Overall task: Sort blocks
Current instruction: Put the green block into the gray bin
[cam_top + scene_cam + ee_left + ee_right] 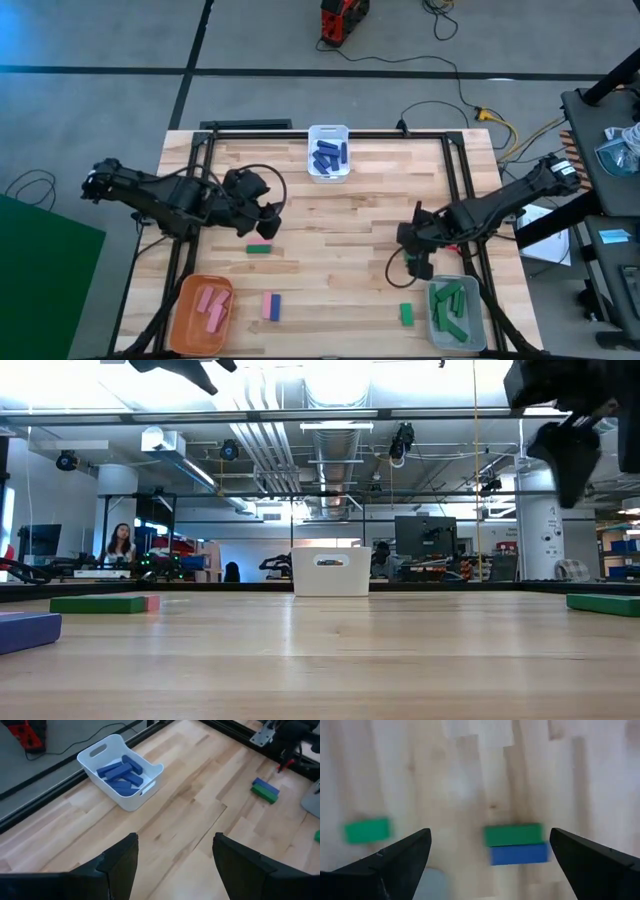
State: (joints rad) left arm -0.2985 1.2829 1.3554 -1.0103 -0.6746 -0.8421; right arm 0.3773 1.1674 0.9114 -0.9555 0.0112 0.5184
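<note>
Sorting mostly done, my read. White bin [328, 153] at far edge of counter [330, 215] holds several blue blocks [327, 156]; orange bin [202, 313] at near left holds pink blocks [211, 305]; grey bin [457, 314] at near right holds green blocks [452, 306].

Left loose on the counter: one green block [259, 249] left of centre, a pink block [266, 306] touching a blue block [275, 307] side by side just right of the orange bin, and a second green block [406, 314] just left of the grey bin. Right wrist view seems to show a blue block against one green one; high view does not confirm that.

Left end effector [175, 862] hovers above the counter, left of centre, near the loose green block, fingers apart, nothing between them. Right end effector [490, 857] hangs over the counter's right part, above and a bit far of the grey bin, fingers wide apart, empty.

Room: centre of counter bare, open paths to all three bins. Black frame rails run along the left, right and far edges; bins sit close to the edges, so drops near the rims need care.
</note>
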